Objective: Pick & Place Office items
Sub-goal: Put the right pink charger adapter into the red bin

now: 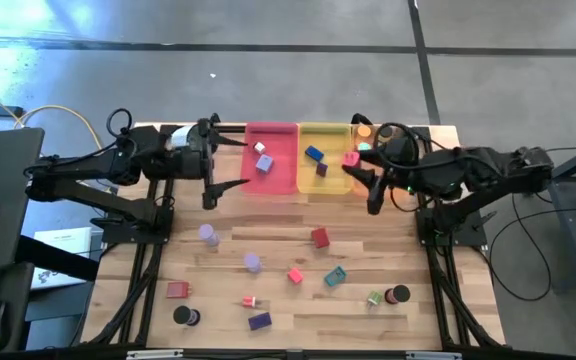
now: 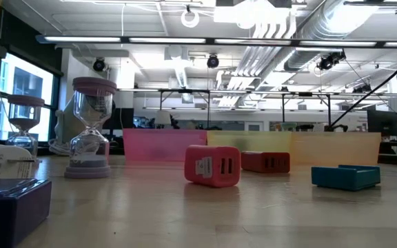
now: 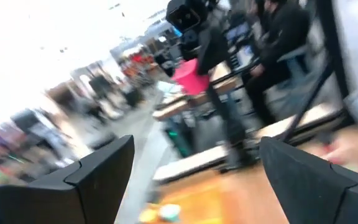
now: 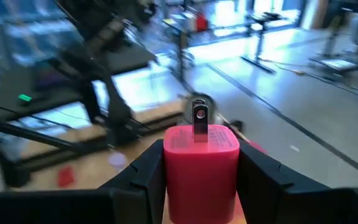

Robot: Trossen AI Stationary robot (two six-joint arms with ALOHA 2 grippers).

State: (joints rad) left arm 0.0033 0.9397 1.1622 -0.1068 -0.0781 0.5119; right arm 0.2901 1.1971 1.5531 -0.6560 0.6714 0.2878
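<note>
**Pink block held above the yellow tray**

While my right gripper hangs over the near right corner of the yellow tray, its fingers are closed partway on a pink block with a metal prong standing out of its top. The right wrist view shows the block clamped squarely between both fingers, prong pointing away from my wrist. From above, that same block sits at the boundary between the yellow tray and the orange tray beside it, so which compartment lies directly beneath it I cannot tell for certain.

That is what the release turns on, I judge: the block needs to be plainly inside one tray's walls before I let go.

My left gripper waits wide open and empty beside the pink tray, on its outer side. More office items lie scattered on the tabletop nearer me, among them a red block and a teal block, both closer to my right arm.
</note>
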